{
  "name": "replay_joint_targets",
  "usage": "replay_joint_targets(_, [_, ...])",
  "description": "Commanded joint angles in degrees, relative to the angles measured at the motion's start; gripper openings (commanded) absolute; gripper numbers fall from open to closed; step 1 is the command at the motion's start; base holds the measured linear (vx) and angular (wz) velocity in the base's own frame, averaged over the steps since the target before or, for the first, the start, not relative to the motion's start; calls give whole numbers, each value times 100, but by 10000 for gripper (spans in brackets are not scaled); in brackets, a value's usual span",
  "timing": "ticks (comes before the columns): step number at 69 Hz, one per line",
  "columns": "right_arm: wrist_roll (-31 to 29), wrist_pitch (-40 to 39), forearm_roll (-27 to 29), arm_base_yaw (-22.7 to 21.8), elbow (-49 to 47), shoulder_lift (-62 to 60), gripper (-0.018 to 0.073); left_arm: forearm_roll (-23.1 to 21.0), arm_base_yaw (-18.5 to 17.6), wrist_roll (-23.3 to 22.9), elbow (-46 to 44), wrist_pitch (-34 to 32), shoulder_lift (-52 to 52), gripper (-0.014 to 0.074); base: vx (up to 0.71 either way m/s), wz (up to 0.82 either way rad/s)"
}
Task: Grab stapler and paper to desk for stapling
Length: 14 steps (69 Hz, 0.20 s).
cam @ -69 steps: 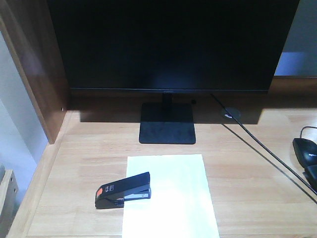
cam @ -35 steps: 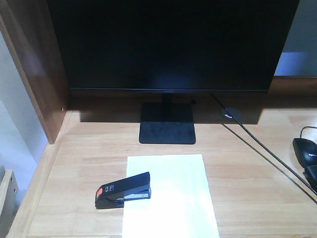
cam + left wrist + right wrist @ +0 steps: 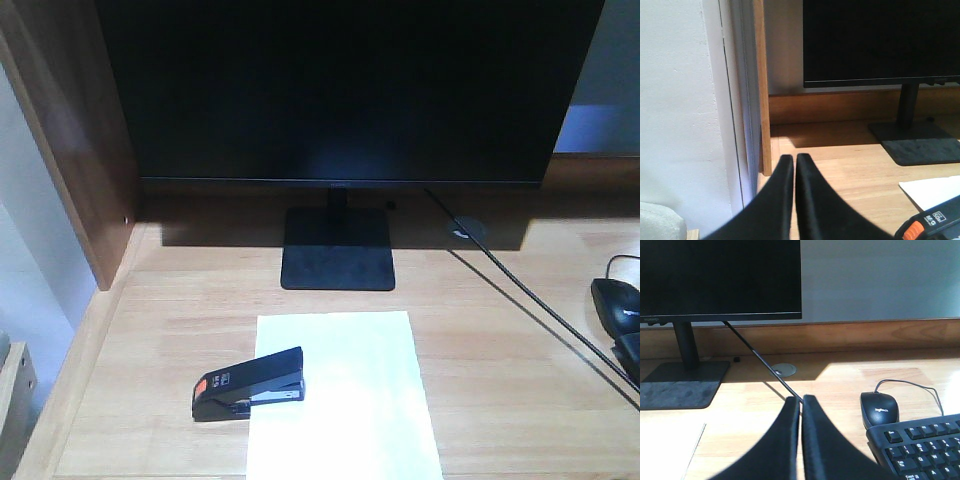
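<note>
front: high, facing monitor (image 3: 340, 90) | wrists: low, flanking (all 3 share it)

Wood-grain desk (image 3: 500, 400), matt black stapler (image 3: 250, 383)

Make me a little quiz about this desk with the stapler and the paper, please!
1. True or false: the stapler lies wholly off the paper.
2. Which end of the stapler carries the orange patch: A) the end over the bare desk, B) the end over the paper?
3. Fill in: the black thing beside the keyboard in the right wrist view is a computer ____.

Key
1. False: its front end overlaps the paper's left edge.
2. A.
3. mouse.

Bonus fact: the left gripper and right gripper both show fingers pressed together, holding nothing.
</note>
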Motion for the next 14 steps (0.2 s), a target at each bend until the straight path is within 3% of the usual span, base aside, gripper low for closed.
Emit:
replay_joint_targets(1, [-42,-451,-72,-43,20,-59,-3,-10,8,-51,62,-410,-87,-6,0,0])
replay_joint_targets(14, [-42,-451,-72,-43,20,-59,-3,-10,8,-51,62,-410,-87,-6,0,0])
